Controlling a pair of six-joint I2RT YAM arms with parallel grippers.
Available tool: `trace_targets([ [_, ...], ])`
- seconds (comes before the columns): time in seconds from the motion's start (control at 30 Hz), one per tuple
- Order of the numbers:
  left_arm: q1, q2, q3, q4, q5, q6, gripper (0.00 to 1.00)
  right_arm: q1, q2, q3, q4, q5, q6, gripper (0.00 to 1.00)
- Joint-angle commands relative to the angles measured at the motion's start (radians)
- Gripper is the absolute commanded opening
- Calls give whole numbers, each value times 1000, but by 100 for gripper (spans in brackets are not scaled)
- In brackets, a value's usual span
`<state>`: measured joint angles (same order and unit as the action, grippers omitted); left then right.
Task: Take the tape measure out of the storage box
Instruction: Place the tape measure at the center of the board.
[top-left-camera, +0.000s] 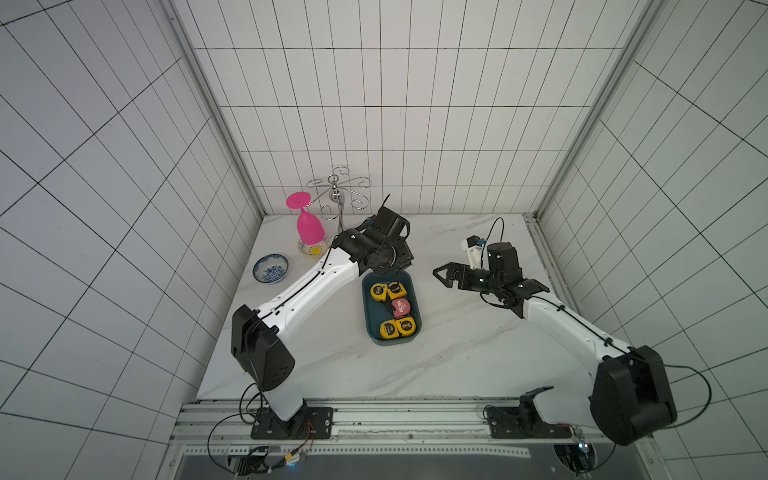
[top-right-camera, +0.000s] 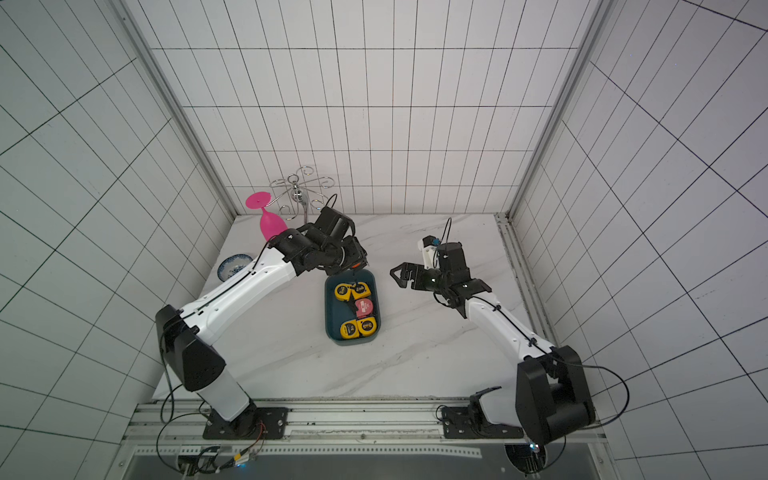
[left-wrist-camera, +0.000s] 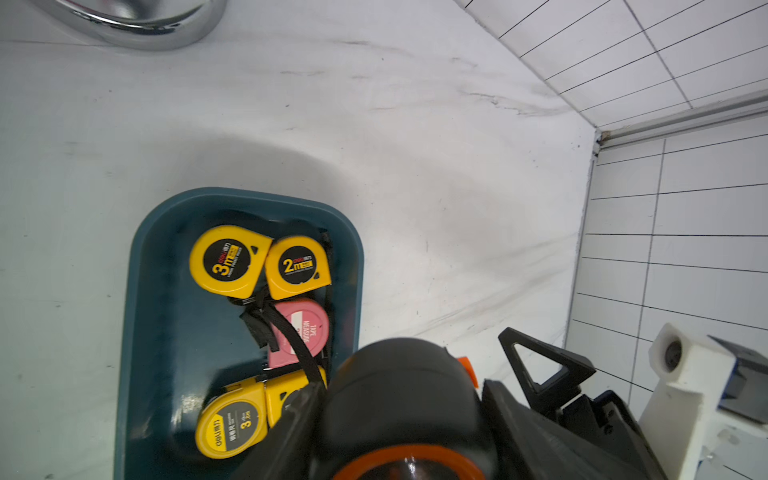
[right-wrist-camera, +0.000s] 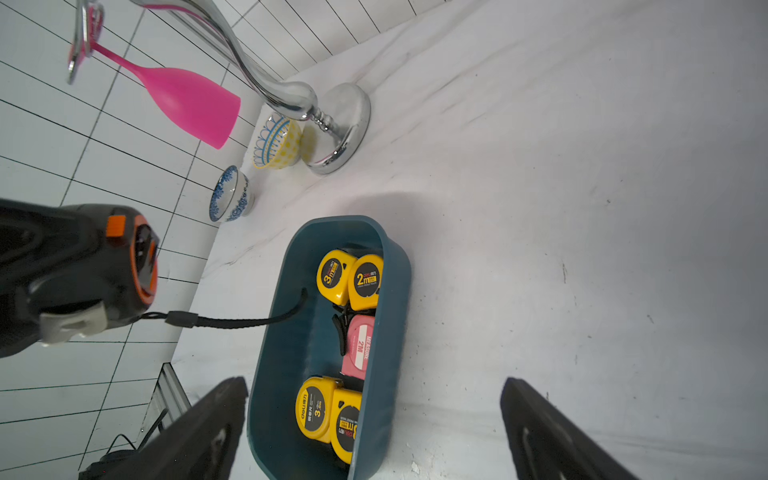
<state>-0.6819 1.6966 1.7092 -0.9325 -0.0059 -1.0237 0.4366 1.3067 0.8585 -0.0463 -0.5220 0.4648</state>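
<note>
Five tape measures lie in the storage box; half-hidden left fingers clench a black tape measure; right fingers gape.

Black tape looms blurred in the left wrist view, cut off at the edge. It hides half a yellow tape.

Overhead pair and wrists (near) share storage box.
</note>
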Motion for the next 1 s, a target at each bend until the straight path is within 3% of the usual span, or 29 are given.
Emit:
trace_targets([
  [0.0, -6, 41, 52, 100, 56, -70, 0, 21, -43, -60, 138, -18, 40, 99],
  [0.2, -13, 98, 101, 150, 112, -119, 0, 43, -86, -130, 328, -21, 108, 99],
  [0.53, -38, 118, 84, 212, 200, -170, 0, 58, -70, -146, 456, -30, 110, 100],
  [0.83, -54, 113, 60, 263, 254, -198, 0, 61, -29, -137, 520, -40, 130, 80],
  [0.97, -54, 110, 53, 273, 272, -202, 0, 60, -29, -149, 545, -35, 139, 65],
])
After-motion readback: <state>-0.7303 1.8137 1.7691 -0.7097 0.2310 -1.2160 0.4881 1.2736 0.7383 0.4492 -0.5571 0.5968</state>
